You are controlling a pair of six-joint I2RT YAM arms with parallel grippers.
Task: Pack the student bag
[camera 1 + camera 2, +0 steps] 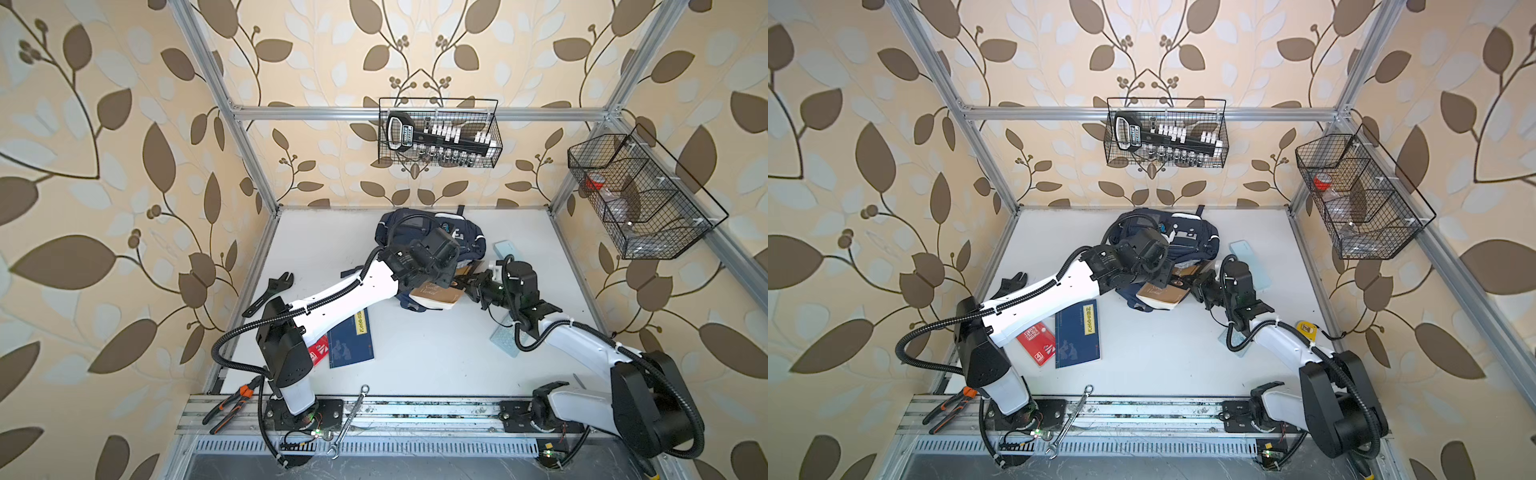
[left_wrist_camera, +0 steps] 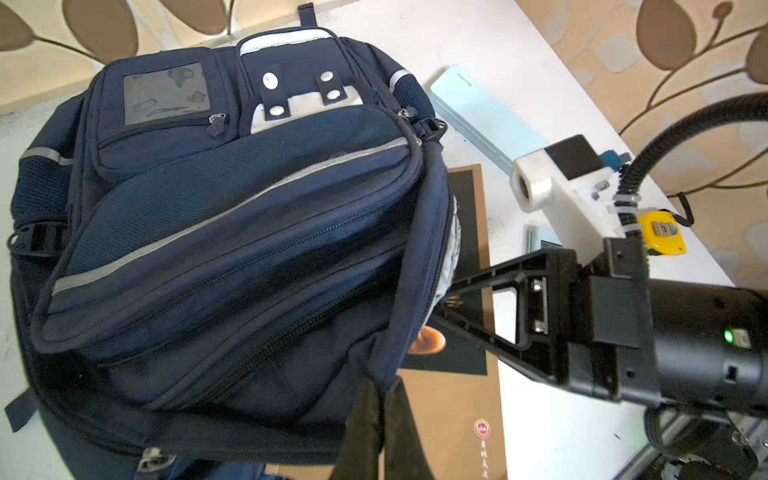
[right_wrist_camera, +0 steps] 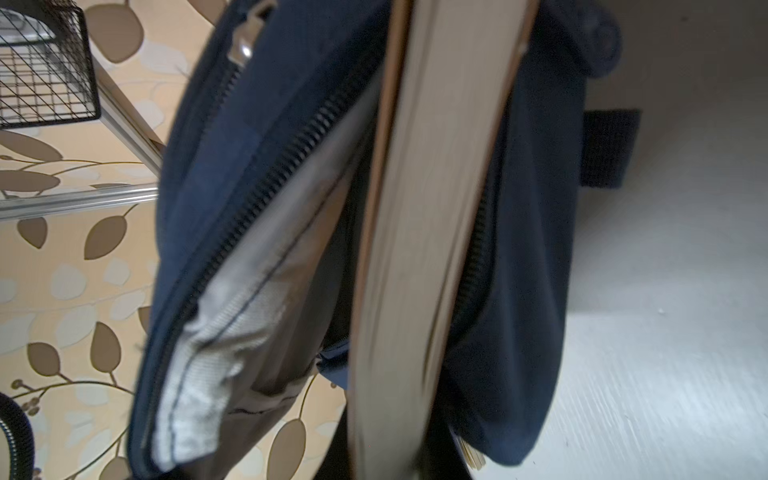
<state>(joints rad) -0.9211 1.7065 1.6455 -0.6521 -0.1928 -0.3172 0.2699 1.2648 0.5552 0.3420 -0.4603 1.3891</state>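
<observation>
Your left gripper [image 2: 380, 397] is clamped tight on the navy lip of the student bag [image 2: 232, 232], its fingers [image 2: 361, 419] pinching the fabric beside the main zip and lifting it. Your right gripper [image 2: 446, 307] is closed on the brown book [image 2: 453, 415], with its jaws reaching in under that raised lip. The bag lies front pockets up toward the rear of the table [image 1: 415, 365]. Its mouth faces the right arm, and the book is partly inside and partly out.

The likeliest snag, as I judge it, is a book corner catching on the zip teeth [image 3: 266, 174] or bunching the pale lining [image 3: 232, 332] as you push. The bag is anchored only by that one pinch, so a hard push could slide it or pull the lip free and let the mouth close. The two grippers are also very near each other, so watch for contact.

Only the right wrist view looks into the mouth, where the book's page edge sits between the two zip lines. In both top views the left arm's wrist covers that spot. They do show what waits outside: a blue book [image 1: 1077, 336] and a red booklet [image 1: 1037, 343] near the left arm, and a light blue case [image 1: 509, 251] just beside the bag.
</observation>
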